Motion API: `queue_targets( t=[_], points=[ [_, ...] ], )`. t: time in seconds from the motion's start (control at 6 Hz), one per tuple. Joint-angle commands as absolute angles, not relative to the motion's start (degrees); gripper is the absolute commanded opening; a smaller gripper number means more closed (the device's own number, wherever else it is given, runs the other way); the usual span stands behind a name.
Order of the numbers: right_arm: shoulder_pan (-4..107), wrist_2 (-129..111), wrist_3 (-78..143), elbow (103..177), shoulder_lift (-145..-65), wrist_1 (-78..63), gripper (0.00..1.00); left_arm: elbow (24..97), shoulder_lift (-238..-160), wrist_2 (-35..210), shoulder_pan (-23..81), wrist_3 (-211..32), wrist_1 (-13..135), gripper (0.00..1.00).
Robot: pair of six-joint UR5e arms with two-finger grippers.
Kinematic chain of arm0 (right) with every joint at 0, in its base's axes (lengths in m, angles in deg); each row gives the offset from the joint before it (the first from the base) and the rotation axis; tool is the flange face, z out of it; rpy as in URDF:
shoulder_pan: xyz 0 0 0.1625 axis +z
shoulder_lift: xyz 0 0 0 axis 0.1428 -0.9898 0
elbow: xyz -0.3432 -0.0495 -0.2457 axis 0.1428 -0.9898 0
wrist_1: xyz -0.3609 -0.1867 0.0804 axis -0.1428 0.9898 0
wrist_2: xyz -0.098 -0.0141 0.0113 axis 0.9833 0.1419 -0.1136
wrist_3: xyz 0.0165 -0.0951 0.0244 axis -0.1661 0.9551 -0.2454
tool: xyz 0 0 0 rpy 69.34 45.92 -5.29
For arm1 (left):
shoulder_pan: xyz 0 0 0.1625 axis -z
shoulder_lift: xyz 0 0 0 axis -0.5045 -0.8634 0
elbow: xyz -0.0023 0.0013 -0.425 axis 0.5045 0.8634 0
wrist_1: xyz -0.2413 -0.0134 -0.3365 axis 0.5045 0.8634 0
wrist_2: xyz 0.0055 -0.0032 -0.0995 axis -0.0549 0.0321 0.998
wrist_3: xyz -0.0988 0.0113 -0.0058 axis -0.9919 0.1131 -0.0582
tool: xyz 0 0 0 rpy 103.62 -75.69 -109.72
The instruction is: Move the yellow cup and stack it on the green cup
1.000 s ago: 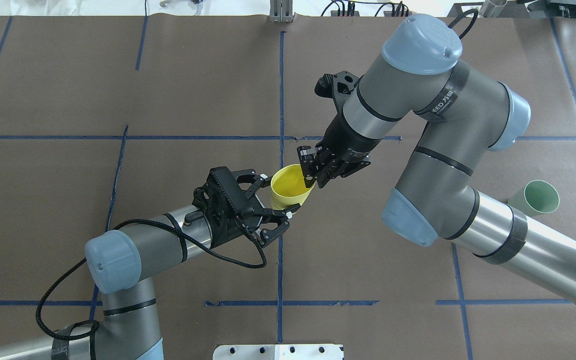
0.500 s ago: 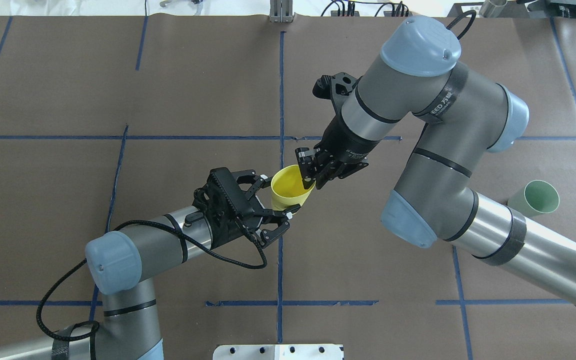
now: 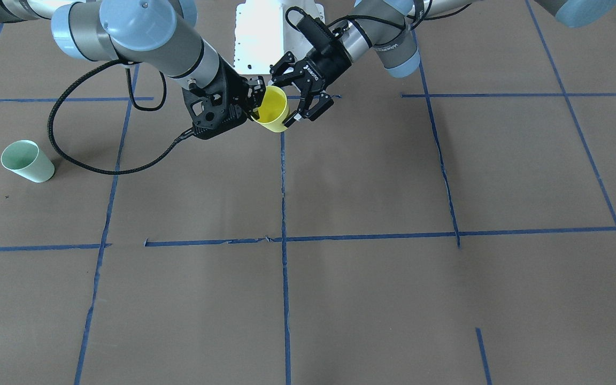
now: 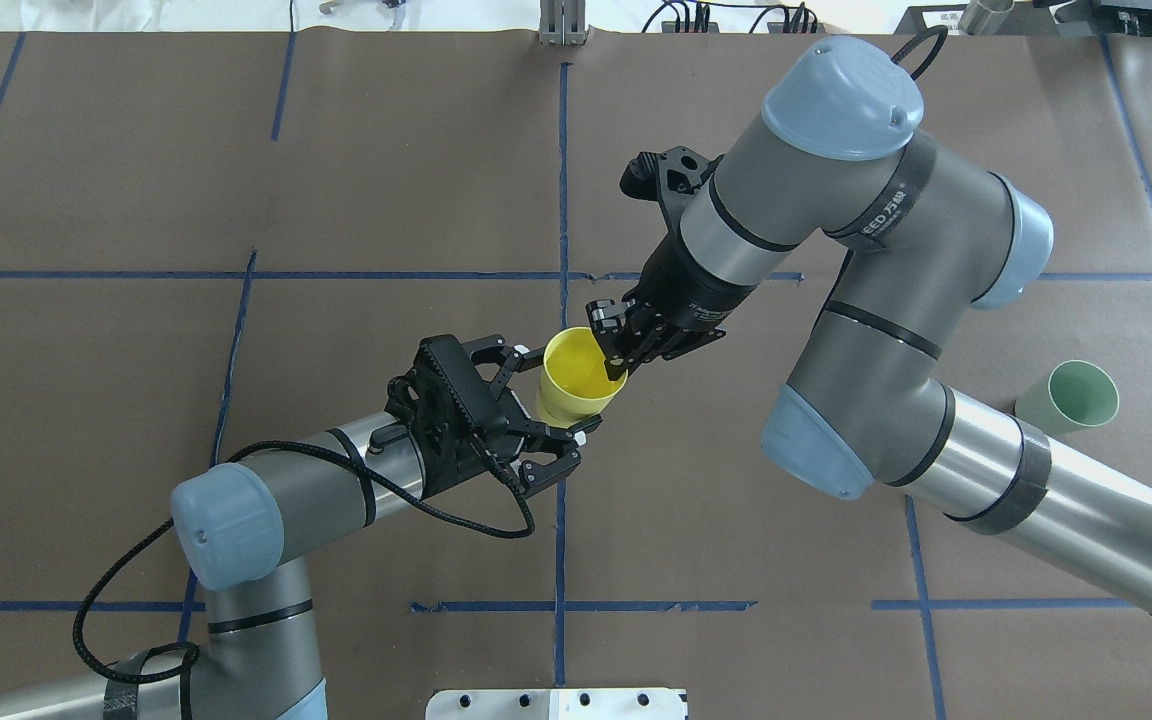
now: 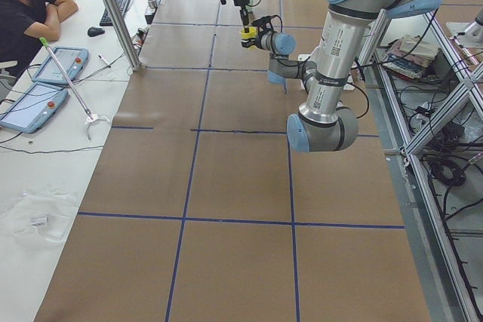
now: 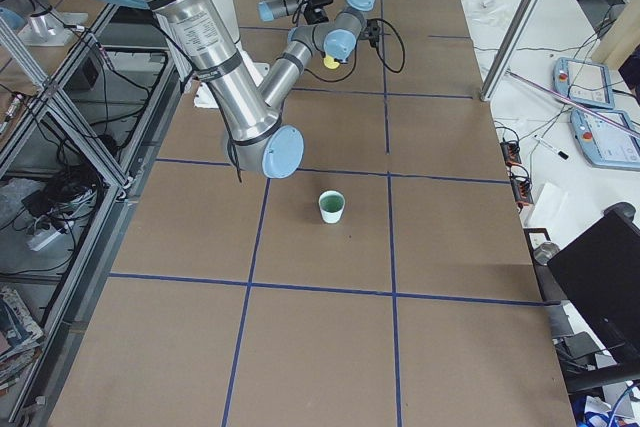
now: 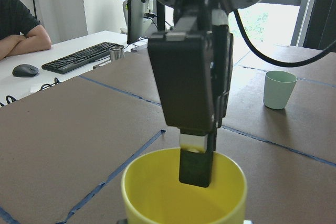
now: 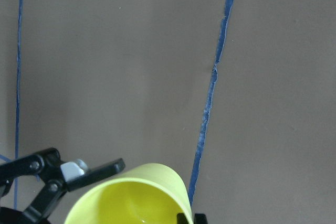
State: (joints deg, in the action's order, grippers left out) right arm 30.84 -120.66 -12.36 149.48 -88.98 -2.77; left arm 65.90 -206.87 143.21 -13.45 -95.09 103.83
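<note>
Brown-papered table [image 4: 136, 150], marked into squares with blue tape lines [image 4: 561, 150]; white mounting plate [image 4: 556, 703] at its near edge. Directions below are by the overhead view.

Item 1: yellow cup [image 4: 576, 385]. Held clear of the table near its middle, above the central tape line. Mouth up, slightly tilted, between both grippers.

Item 2: right gripper [image 4: 616, 365]. Comes in from 2 o'clock of the cup and points down. It pinches the rim at 2 o'clock, one finger inside the mouth and the other outside the wall.

Item 3: left gripper [image 4: 556, 390]. Comes in from 8 o'clock, roughly level. Its fingers are spread to the cup's width, with the white pads [image 4: 526, 352] set against opposite sides of the lower wall. A black cable [image 4: 456, 520] loops from the wrist.

Item 4: green cup [image 3: 25, 160]. Upright on the paper, mouth up, well apart at 3 o'clock of the yellow cup. The right arm's forearm partly covers it from overhead.

Item 5: white desk along the far side, in the exterior left view. On it are a keyboard [image 5: 117, 5], a mouse [image 5: 94, 32] and two tablet-like pendants [image 5: 56, 65]. A seated operator [image 5: 23, 5] in a dark shirt has folded arms.
</note>
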Motion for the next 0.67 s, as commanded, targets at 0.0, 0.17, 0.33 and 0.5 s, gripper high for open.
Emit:
queue_targets(
  t=[0.0,0.17,0.33,0.5],
  points=[
    [30.9,-120.7,-12.8,149.5,-89.1,-2.9,0.00,65.9,-206.8,140.4,-14.6,-95.1,104.1,0.98],
    [31.0,-120.6,-12.8,149.5,-89.0,-2.9,0.00,65.9,-206.8,140.4,-14.7,-95.2,104.1,0.99],
    [31.1,-120.6,-13.6,149.6,-88.9,-3.0,0.00,65.9,-206.8,140.4,-14.7,-95.2,104.1,0.99],
    [32.3,-120.6,-14.2,150.0,-88.8,-3.5,0.00,65.9,-206.8,140.4,-14.7,-95.1,104.1,0.99]
  ],
)
